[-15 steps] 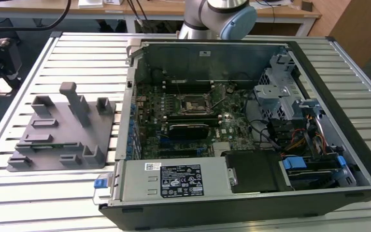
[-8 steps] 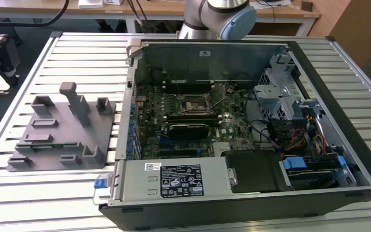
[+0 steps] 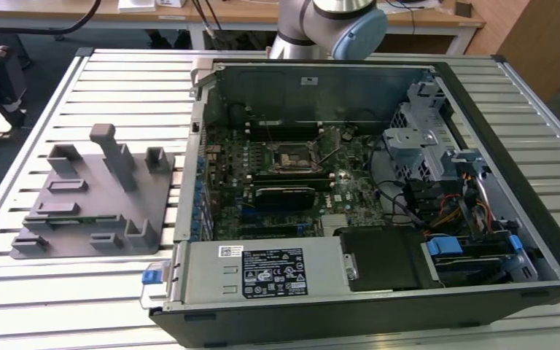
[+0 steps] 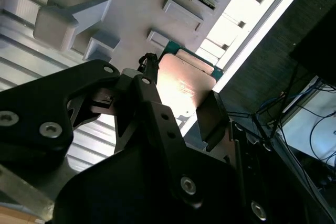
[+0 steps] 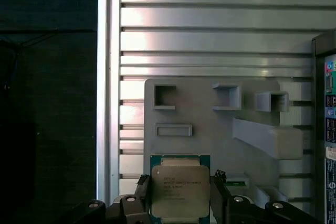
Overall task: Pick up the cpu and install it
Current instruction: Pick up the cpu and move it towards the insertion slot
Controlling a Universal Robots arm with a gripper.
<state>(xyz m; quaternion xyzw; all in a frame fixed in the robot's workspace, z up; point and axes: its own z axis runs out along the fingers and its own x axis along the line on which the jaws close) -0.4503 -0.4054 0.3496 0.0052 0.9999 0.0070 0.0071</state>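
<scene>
We've got the cpu (image 5: pixel 180 190) showing a silvery-grey top plate with a green board edge. The tool (image 5: pixel 180 196) is matte black. The holder block (image 5: pixel 210 124) is plain pale grey all over, and the counter (image 5: pixel 210 35) is ribbed silver slats. In the exterior view the computer case (image 3: pixel 358 324) is black, its motherboard (image 3: pixel 353 171) green, and one tab (image 3: pixel 154 275) bright blue.

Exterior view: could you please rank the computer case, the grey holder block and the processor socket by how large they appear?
1. computer case, by far the largest
2. grey holder block
3. processor socket, clearly the smallest
</scene>
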